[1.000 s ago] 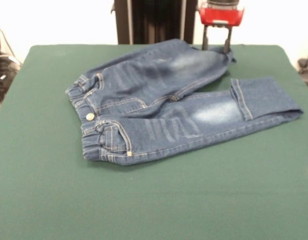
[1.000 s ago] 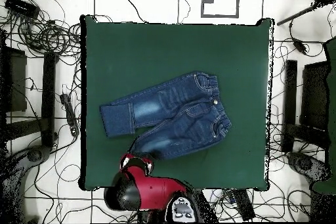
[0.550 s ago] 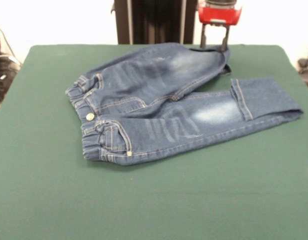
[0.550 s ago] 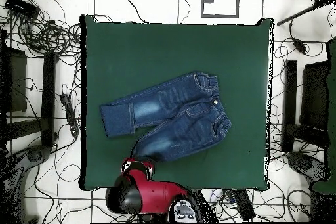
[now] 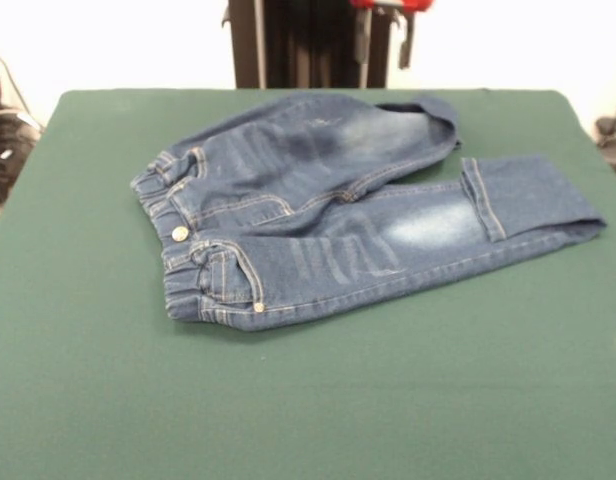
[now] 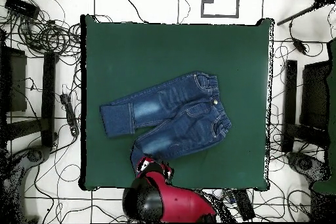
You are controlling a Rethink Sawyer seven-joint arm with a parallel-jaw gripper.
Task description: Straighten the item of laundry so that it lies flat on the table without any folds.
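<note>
The jeans (image 5: 338,215) lie in the middle of the green counter (image 5: 308,400), waistband (image 5: 178,250) to one side and both legs stretching the other way. One leg runs out long with its cuff (image 5: 533,200) turned up; the other bends back, its end bunched near the counter's edge. The red hand (image 5: 384,30) hangs above that bunched end, off the cloth, its two dark fingers (image 5: 404,42) apart and holding nothing.
</note>
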